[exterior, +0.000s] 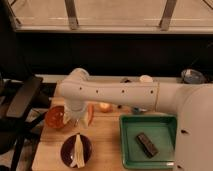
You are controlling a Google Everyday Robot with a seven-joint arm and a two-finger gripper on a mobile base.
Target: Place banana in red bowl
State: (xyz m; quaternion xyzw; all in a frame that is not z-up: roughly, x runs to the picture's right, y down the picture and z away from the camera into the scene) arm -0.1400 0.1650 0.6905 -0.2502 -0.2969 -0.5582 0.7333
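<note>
nothing done yet: your banana [77, 150] lies in the purple dish [66, 151] at 6 o'clock of the gripper [76, 119], red bowl [52, 119] at its 9 o'clock, jaws partly open, so grasp and transfer remain.

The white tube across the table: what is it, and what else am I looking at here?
That is a robot's arm, seen by a single camera looking down on a wooden table; where the camera is mounted I cannot tell. Its gripper, the hand at the arm's end, hangs low beside the red bowl, just behind the purple dish. The banana lies in that dish, not held. To the right, a green tray holds a small dark bar.
</note>
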